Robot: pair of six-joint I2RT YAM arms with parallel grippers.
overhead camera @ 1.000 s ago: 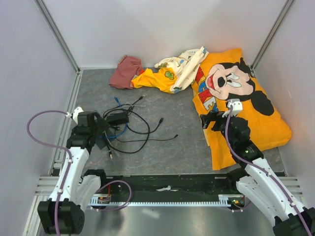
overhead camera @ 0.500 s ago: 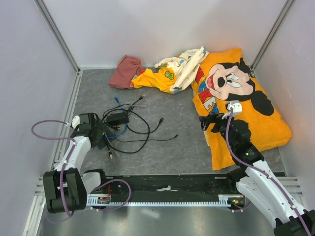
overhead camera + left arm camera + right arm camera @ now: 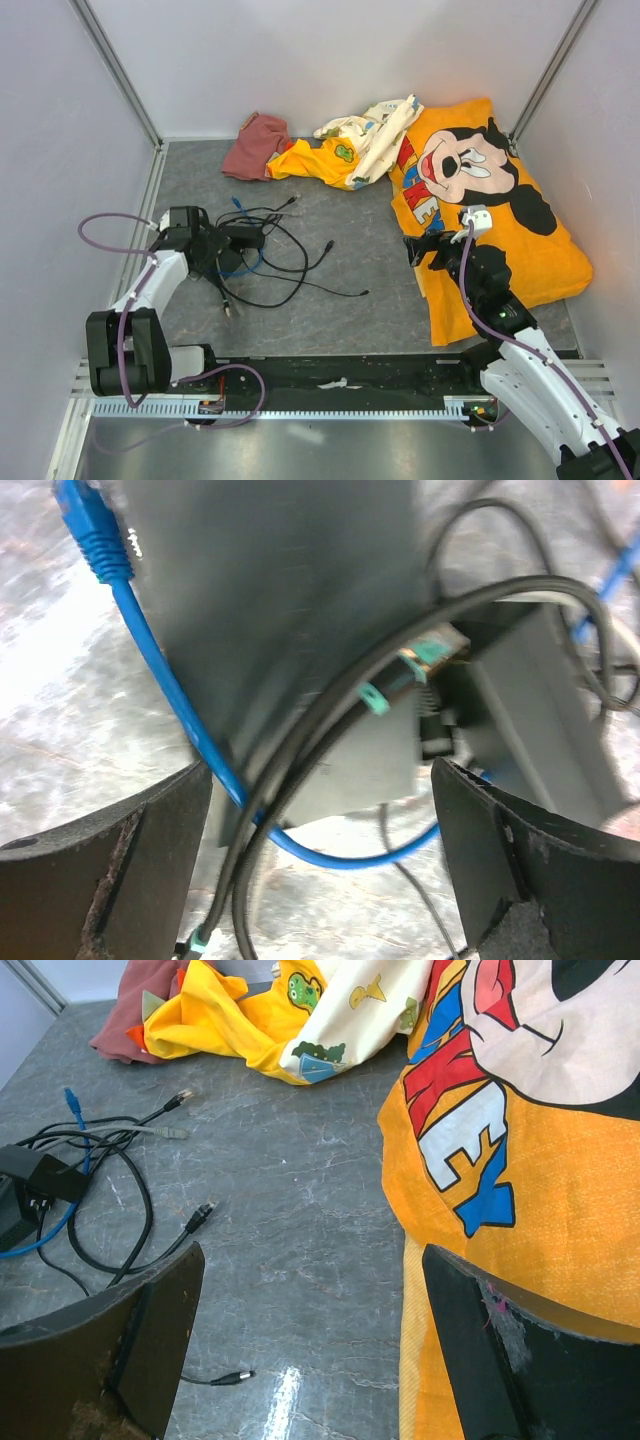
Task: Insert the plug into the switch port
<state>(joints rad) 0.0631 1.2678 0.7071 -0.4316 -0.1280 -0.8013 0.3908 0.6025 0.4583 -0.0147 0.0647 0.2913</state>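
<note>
The switch (image 3: 241,238) is a small black box lying in a tangle of thin black cables at the left of the table. The plug (image 3: 236,203) ends a bright-blue cable just behind the box and lies loose on the table. In the left wrist view the switch (image 3: 290,630) fills the middle, with the plug (image 3: 88,518) at the top left. My left gripper (image 3: 320,880) is open right at the box's near edge, the blue cable and black cables crossing between its fingers. My right gripper (image 3: 310,1350) is open over the left edge of the orange cloth, holding nothing.
A black cable end (image 3: 235,1376) lies just ahead of the right gripper. An orange cartoon cloth (image 3: 500,200) covers the right side, partly under the right arm. More crumpled clothes (image 3: 320,150) lie at the back. Grey walls close in left, back and right.
My left gripper has swung right and away from the arm bases, up to the switch. The switch and its cables have shifted slightly. The right arm has barely moved.
</note>
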